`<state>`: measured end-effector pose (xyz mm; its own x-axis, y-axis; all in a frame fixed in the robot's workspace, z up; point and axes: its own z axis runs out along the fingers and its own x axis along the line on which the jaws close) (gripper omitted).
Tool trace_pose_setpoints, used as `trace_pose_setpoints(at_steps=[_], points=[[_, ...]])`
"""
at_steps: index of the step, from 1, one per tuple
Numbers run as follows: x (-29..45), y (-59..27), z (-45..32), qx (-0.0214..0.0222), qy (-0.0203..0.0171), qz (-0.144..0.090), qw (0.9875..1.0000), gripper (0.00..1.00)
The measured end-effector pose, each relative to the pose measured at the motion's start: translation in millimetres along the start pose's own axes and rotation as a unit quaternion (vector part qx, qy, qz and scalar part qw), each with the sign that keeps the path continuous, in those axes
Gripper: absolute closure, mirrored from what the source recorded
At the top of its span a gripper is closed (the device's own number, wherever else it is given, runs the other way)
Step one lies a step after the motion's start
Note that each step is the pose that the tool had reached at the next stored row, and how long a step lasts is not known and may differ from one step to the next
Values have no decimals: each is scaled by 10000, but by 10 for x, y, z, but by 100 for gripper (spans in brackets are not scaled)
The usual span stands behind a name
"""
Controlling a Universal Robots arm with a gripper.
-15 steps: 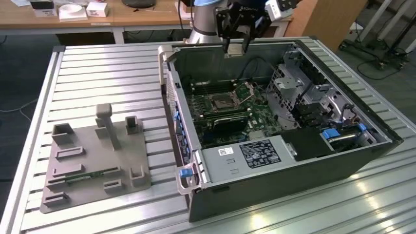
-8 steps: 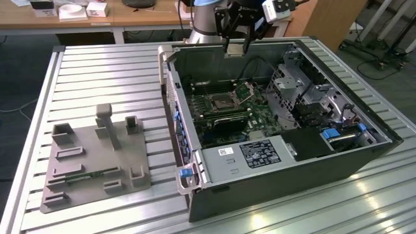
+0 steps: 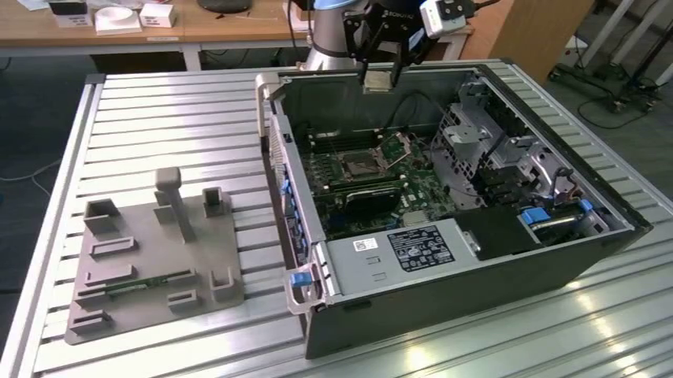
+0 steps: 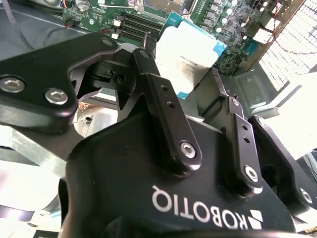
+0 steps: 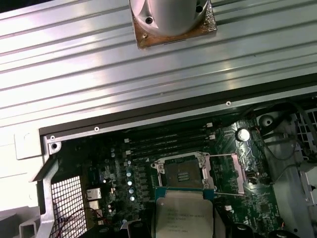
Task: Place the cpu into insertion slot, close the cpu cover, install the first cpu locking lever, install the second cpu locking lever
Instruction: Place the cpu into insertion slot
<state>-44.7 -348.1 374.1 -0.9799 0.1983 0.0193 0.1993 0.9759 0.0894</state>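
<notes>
My gripper point(image 3: 379, 75) hangs over the inside of the open computer case point(image 3: 452, 291), shut on the cpu point(image 3: 377, 83), a small flat chip with a silvery top. In both wrist views the cpu point(image 4: 185, 54) point(image 5: 183, 215) sits between the black fingers point(image 4: 153, 84). The insertion slot point(image 5: 183, 173) point(image 3: 358, 165) lies bare on the green board, a short way ahead of the chip and below it. Beside the slot, the cpu cover point(image 5: 230, 173) point(image 3: 406, 145) is swung up and open.
A grey fixture plate point(image 3: 147, 260) with upright holders lies on the slatted table at the exterior view's left. Inside the case are a grey labelled box point(image 3: 415, 248), a metal drive cage point(image 3: 494, 153) and long memory slots point(image 5: 168, 141). The arm's base point(image 5: 171, 20) stands behind the case.
</notes>
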Motion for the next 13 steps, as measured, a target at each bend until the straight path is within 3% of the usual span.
trace_pose_setpoints(at_steps=[7,10,13], points=[[1,0,0,-1,-6,64,10000,46],[1,-1,3,-4,-25,282,9996,46],[1,-1,9,-10,-50,555,9984,46]])
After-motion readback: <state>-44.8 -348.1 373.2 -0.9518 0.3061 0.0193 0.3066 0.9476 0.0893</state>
